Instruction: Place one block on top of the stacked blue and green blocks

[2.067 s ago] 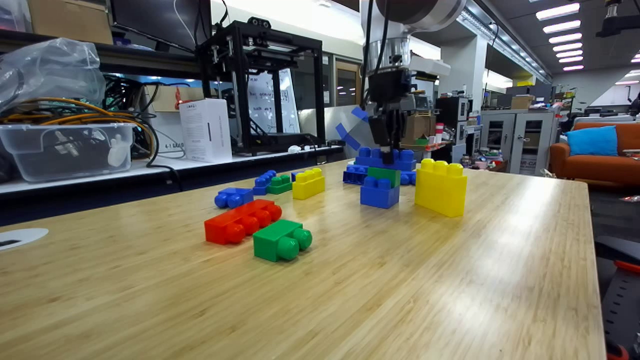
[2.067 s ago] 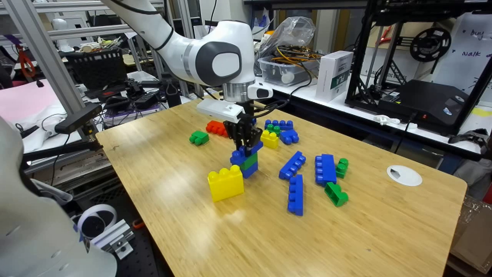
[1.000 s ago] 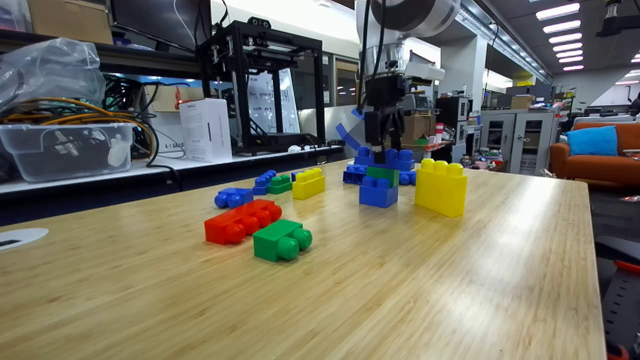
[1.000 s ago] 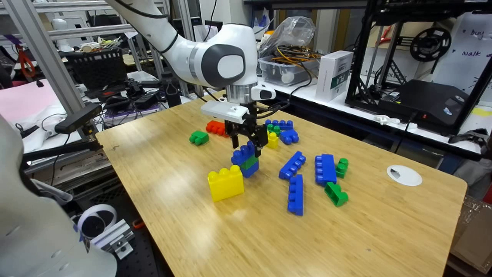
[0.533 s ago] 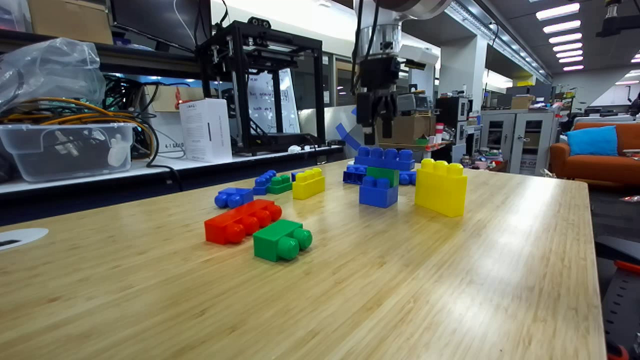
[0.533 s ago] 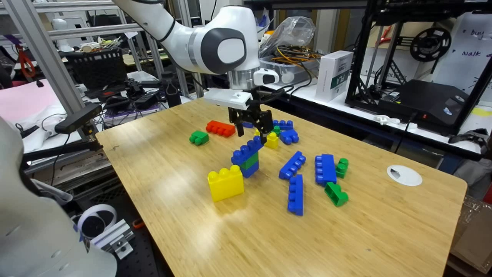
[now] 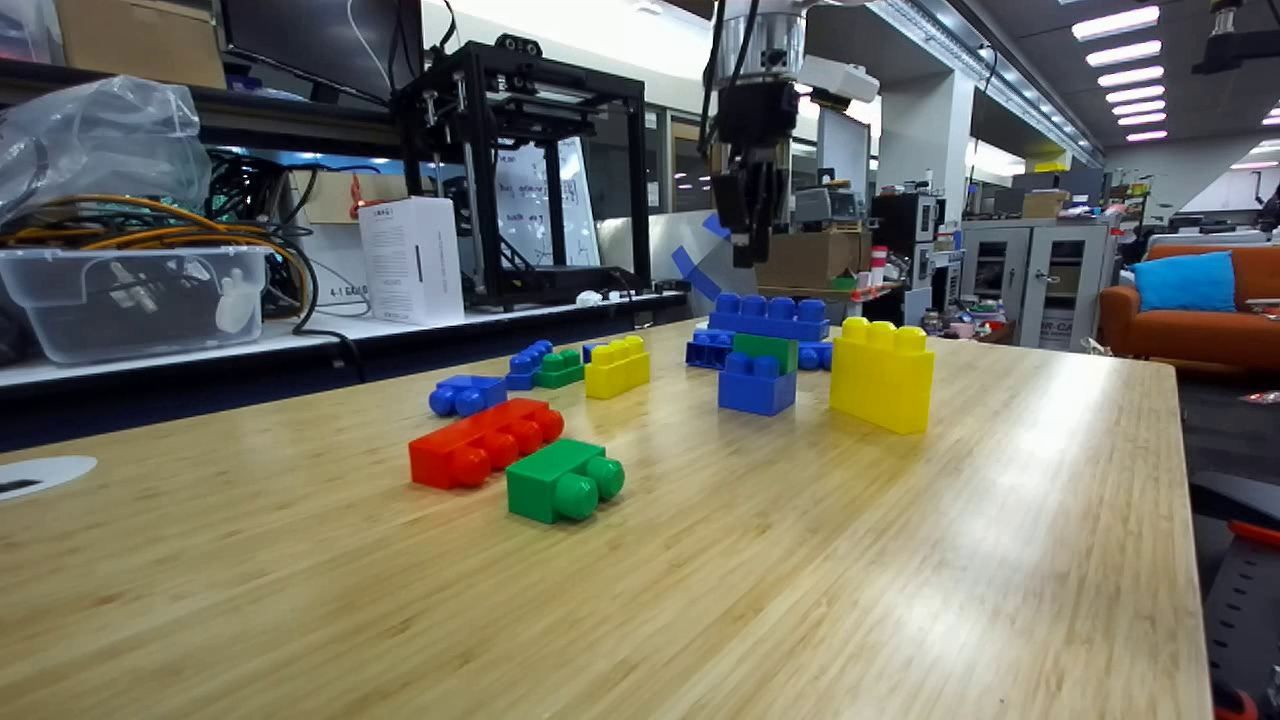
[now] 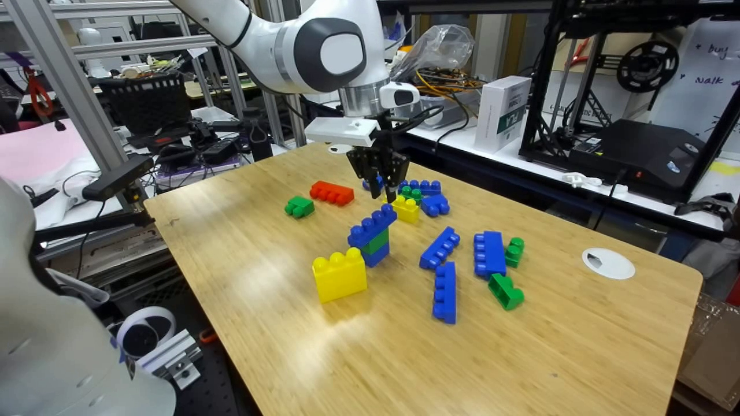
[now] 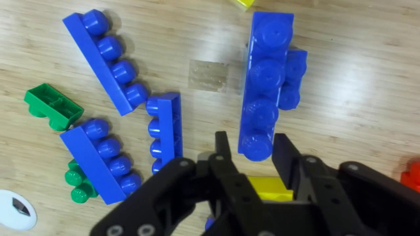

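The stack stands upright on the table. A blue block (image 8: pixel 378 255) is at the bottom, a green block (image 8: pixel 376 241) is on it, and a long blue block (image 8: pixel 373 226) lies across the top, overhanging the green one. The long blue block also shows in an exterior view (image 7: pixel 768 316) and in the wrist view (image 9: pixel 265 75), where studs of the bottom blue block (image 9: pixel 293 77) show beside it. My gripper (image 8: pixel 383 194) is above the stack, apart from it. Its fingers are parted with nothing held, as the wrist view (image 9: pixel 251 139) shows.
A tall yellow block (image 8: pixel 340 277) stands close to the stack. A smaller yellow block (image 8: pixel 406 210) is behind it. Several loose blue blocks (image 8: pixel 445 292), green blocks (image 8: pixel 506 290) and a red block (image 8: pixel 332 193) lie around on the table (image 8: pixel 520 358).
My gripper has opened, let go of the long blue block and risen clear of the stack. Its fingers have since drawn somewhat closer together. The long blue block stays on top.
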